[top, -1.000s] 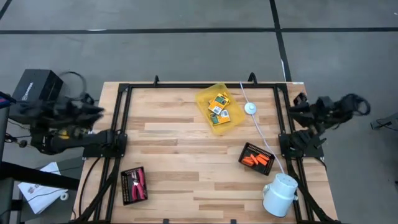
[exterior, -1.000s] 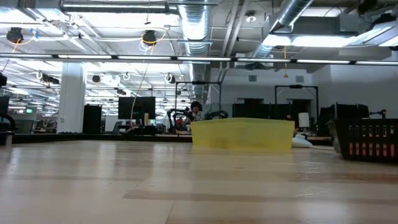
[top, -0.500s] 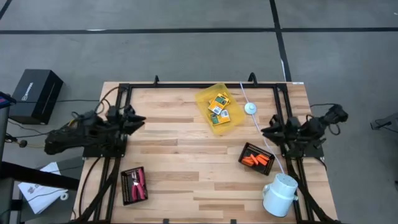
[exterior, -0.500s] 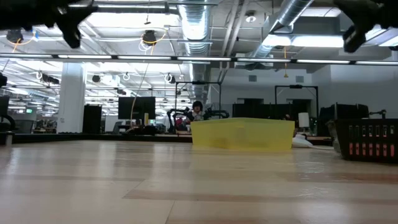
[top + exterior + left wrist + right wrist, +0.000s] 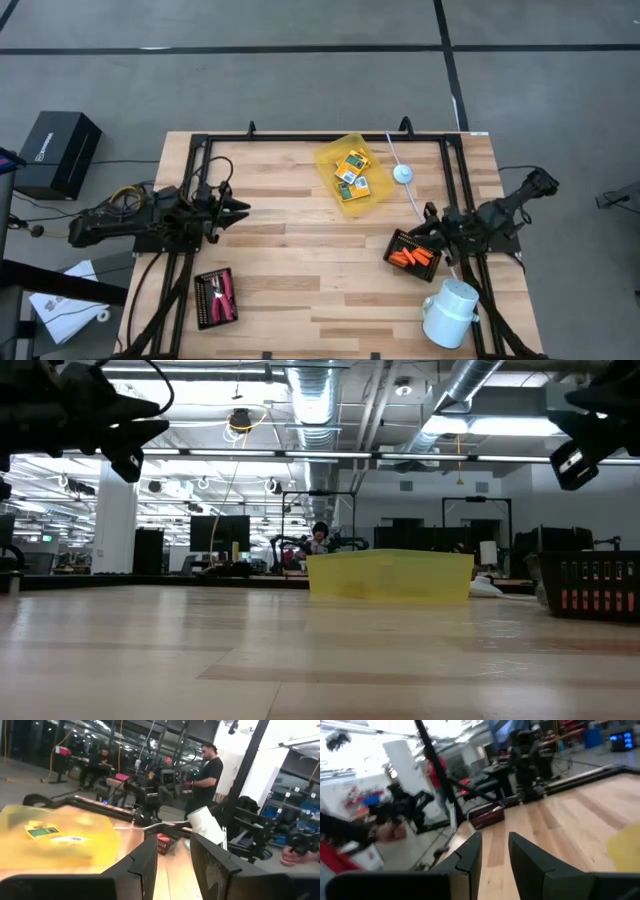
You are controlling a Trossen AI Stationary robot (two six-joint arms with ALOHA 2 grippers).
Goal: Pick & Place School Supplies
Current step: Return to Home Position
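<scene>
Yellow-and-green card boxes [image 5: 351,172] lie in the translucent yellow tray [image 5: 326,160] at the table's far middle. Orange sticks [image 5: 412,258] lie in a black tray [image 5: 394,240] at the right. A red-handled tool [image 5: 226,293] lies in another black tray [image 5: 203,305] near the left front. My left gripper [image 5: 243,211] hangs open over the table's left side, above the wood, pointing toward the right edge [image 5: 173,838]. My right gripper [image 5: 420,227] hangs open just over the far right corner of the stick tray, with nothing between its fingers [image 5: 495,836].
A white cylinder [image 5: 449,312] stands at the near right corner. A white round disc [image 5: 402,174] with a thin white cable lies beside the yellow tray. A black frame [image 5: 300,139] runs around the table's edges. People stand in the room beyond the table.
Both arms have swung down from beyond the table's side edges and reached in over it. My left gripper has come down and toward the table's right; my right gripper has come down and toward the left, ending over the stick tray's corner. Nothing on the table has moved.
</scene>
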